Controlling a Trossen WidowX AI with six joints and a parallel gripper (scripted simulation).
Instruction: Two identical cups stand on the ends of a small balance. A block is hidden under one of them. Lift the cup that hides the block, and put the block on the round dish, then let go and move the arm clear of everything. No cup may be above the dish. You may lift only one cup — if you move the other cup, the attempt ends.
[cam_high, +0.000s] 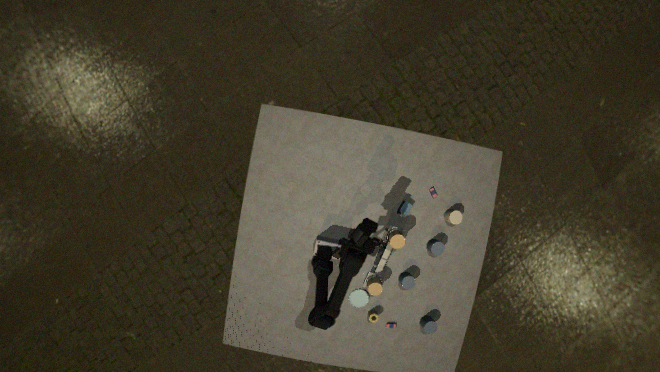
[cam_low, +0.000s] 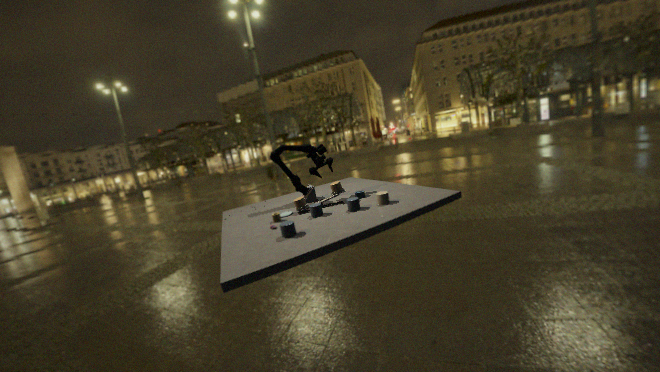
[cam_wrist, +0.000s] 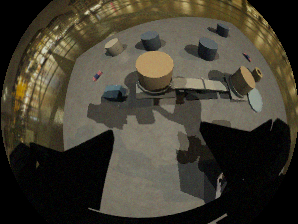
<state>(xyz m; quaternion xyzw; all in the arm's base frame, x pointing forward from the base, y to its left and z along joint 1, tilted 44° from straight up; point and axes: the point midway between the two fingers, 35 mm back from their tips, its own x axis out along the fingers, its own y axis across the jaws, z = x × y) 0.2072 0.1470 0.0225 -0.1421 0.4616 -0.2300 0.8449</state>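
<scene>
Two tan cups stand on the ends of the balance (cam_high: 384, 259) (cam_wrist: 200, 84). One cup (cam_high: 397, 241) (cam_low: 336, 187) (cam_wrist: 155, 71) is at the end nearer the gripper. The other cup (cam_high: 375, 288) (cam_low: 299, 203) (cam_wrist: 243, 81) is at the far end, close beside the pale round dish (cam_high: 358, 298) (cam_low: 286, 214) (cam_wrist: 255, 100). No block shows on the balance; both cups are upright and hide what is under them. I cannot tell which end is lower. My gripper (cam_low: 325, 173) (cam_wrist: 158, 131) is wide open and empty, raised above the table, to the arm-base side of the nearer cup.
Blue cylinders (cam_high: 436, 247) (cam_high: 407, 280) (cam_high: 428, 324) and a cream cylinder (cam_high: 455, 217) stand beyond the balance. A blue block-like object (cam_high: 405, 207) (cam_wrist: 114, 92) lies near the nearer cup. A small yellow ring-shaped object (cam_high: 373, 317) and a red-and-blue piece (cam_high: 391, 325) are near the dish.
</scene>
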